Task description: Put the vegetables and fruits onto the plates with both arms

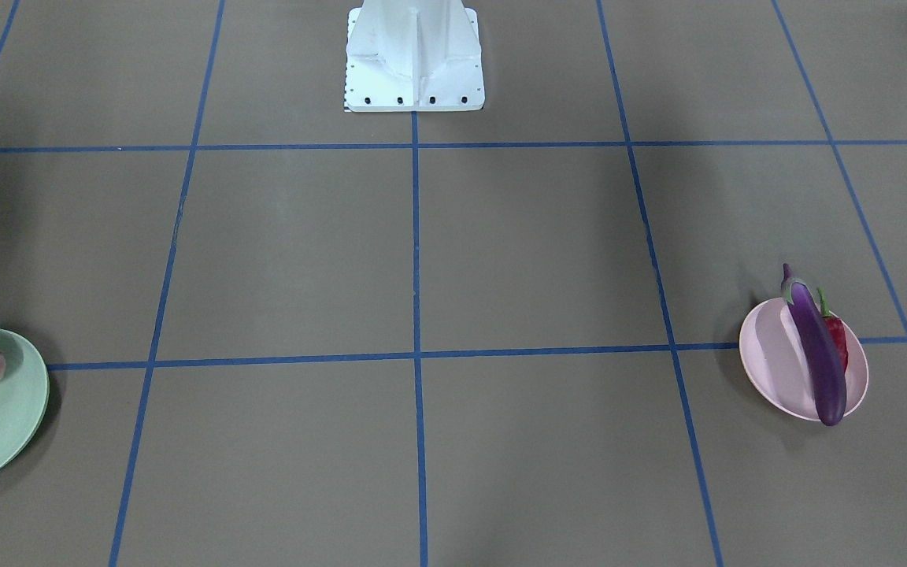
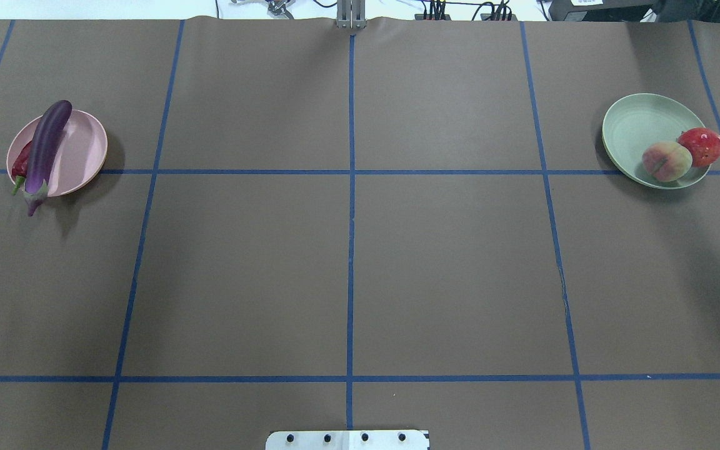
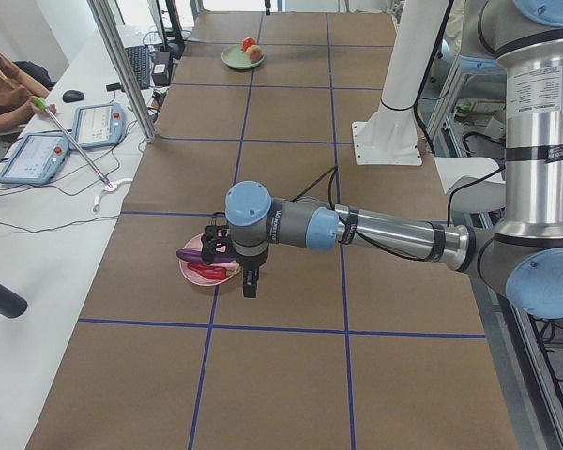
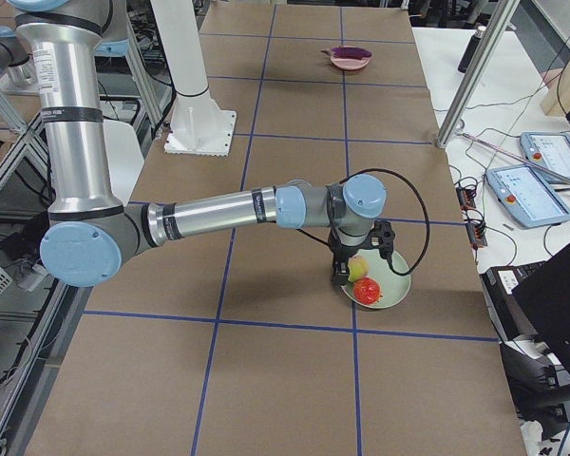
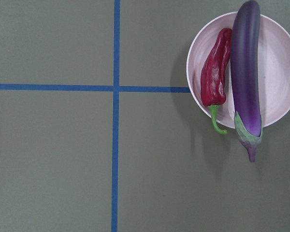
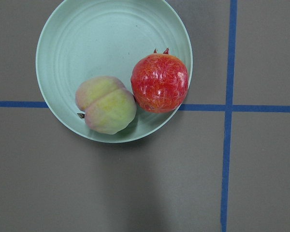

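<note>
Veggies on one side and fruit on the other, which looks like the whole idea: each arm gets its own plate at its own end of the table [image 2: 347, 281], so they never have to cross. The eggplant [image 5: 245, 72] is longer than the pink plate [image 5: 280, 72], so it lies straight across it with the tip and the green cap both hanging past the rim. The chili [image 5: 216, 67] is tucked right alongside it, body on the plate and stem curling over the edge. At the other end, the peach [image 6: 106, 104] and the red fruit [image 6: 159, 82] sit side by side on the green plate [image 6: 87, 38], crowded toward one edge. The red one rides up on the rim, so I'd guess it's the likeliest to roll off if bumped. The left gripper [image 3: 223, 251] hangs over the pink plate and the right gripper [image 4: 348, 268] over the green one. They only show in the side views, so I honestly can't tell how the fingers are set. By my read all four pieces are plated and the job looks basically done.
</note>
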`<state>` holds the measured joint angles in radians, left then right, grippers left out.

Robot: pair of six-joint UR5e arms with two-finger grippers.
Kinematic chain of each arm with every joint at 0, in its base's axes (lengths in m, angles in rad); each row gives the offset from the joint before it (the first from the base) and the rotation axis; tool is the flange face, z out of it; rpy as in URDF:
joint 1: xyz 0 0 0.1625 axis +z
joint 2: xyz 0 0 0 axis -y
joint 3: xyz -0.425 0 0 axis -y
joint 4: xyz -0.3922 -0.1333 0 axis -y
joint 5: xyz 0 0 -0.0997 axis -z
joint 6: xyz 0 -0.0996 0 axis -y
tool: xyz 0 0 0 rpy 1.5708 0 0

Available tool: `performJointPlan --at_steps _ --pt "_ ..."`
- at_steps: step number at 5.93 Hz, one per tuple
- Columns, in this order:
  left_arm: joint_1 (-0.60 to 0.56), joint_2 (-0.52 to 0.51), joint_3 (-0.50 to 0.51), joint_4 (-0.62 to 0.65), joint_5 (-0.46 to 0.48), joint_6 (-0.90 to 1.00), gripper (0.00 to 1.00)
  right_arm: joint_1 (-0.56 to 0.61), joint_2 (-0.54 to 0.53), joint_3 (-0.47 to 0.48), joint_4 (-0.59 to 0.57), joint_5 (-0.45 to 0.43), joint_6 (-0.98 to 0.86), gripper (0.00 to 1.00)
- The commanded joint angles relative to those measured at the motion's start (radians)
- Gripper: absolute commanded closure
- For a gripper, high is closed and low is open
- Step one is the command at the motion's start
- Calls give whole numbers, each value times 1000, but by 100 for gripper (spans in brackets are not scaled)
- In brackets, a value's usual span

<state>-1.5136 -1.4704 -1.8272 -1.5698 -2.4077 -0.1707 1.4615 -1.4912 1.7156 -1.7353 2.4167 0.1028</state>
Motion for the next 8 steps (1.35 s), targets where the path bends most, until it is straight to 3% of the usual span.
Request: performJointPlan --at_steps 1,2,3,6,8 --pt "-2 4 31 1 10 -1 0 -1 -4 24 -3 10 5 0" --pt "-5 4 31 2 46 -1 0 -6 -9 18 -6 -1 6 0" --pt "-2 1 37 7 156 -1 0 -4 -24 32 -3 -2 6 0" --pt "-5 -10 57 74 124 3 0 -3 -30 44 -12 -11 6 0" --pt "-5 -7 51 74 79 3 0 0 -30 44 -44 -149 -5 0"
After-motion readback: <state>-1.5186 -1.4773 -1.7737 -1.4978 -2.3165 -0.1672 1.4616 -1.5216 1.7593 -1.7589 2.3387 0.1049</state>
